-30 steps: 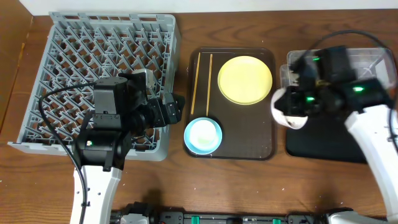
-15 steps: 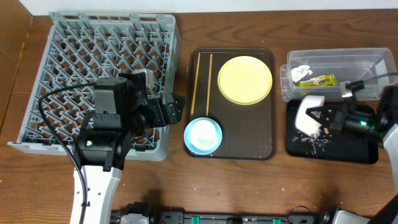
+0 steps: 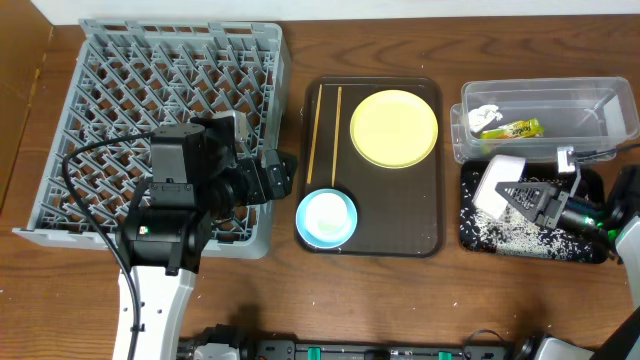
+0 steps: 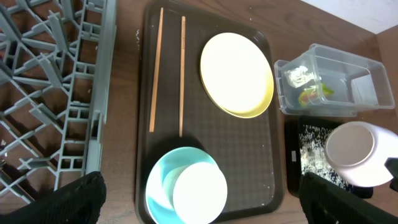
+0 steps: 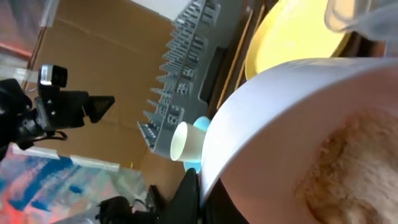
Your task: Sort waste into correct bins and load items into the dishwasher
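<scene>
Grey dish rack (image 3: 170, 120) at 9 o'clock of the counter (image 3: 400, 300); left gripper (image 3: 284, 172) hovers at the rack's 3 o'clock edge, fingers (image 4: 74, 199) spread wide, likely parked facing the serving tray (image 3: 420, 225); on it chopsticks (image 3: 324, 135) at 11, yellow plate (image 3: 394, 128) at 1, blue bowl (image 3: 327, 218) with white cup (image 4: 199, 193) nested at 7 (none loaded yet); clear tub (image 3: 590, 110) at 2 o'clock holds tissue (image 3: 487, 115) and wrapper (image 3: 513, 128); right gripper (image 3: 532, 198) fingers clamp the white bowl (image 3: 497, 183), tipped sideways over the black tray (image 3: 590, 252) at 4 o'clock, apparently to dump rice scraps (image 3: 520, 233); bowl smooth white, residue inside.
</scene>
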